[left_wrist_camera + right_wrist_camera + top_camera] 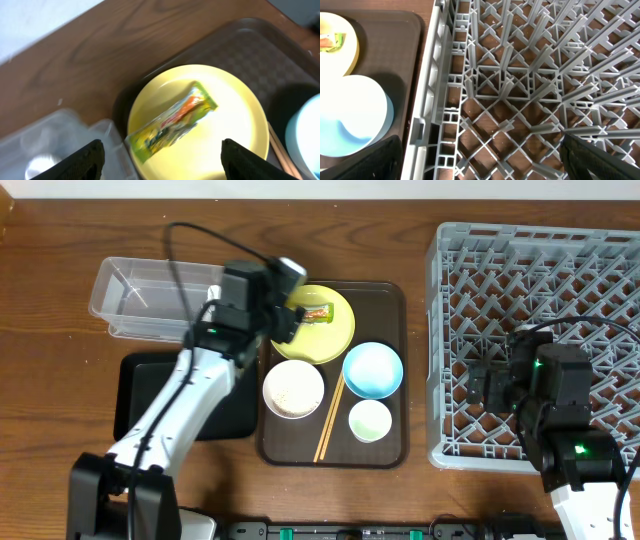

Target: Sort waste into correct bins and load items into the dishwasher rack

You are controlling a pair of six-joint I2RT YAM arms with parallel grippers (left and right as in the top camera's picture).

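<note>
A green-and-orange snack wrapper point(318, 313) point(172, 120) lies on the round yellow plate point(335, 335) point(235, 125). My left gripper point(285, 320) point(162, 165) is open and hovers well above the plate's left edge, its fingers to either side of the wrapper's near end. My right gripper point(480, 385) point(480, 160) is open and empty over the left side of the grey dishwasher rack point(600, 250) point(520, 85). A white bowl holding rice-like scraps point(293, 388), a light-blue bowl point(372, 370) point(355, 115), a small pale cup point(370, 421) and the chopsticks point(329, 418) sit on the brown tray. The tissue is partly in view in the clear plastic tub.
The brown serving tray point(385, 300) sits mid-table. The clear plastic tub point(135, 295) point(45, 145) stands at the left rear, the black tray point(135, 395) in front of it under my left arm. The rack fills the right side.
</note>
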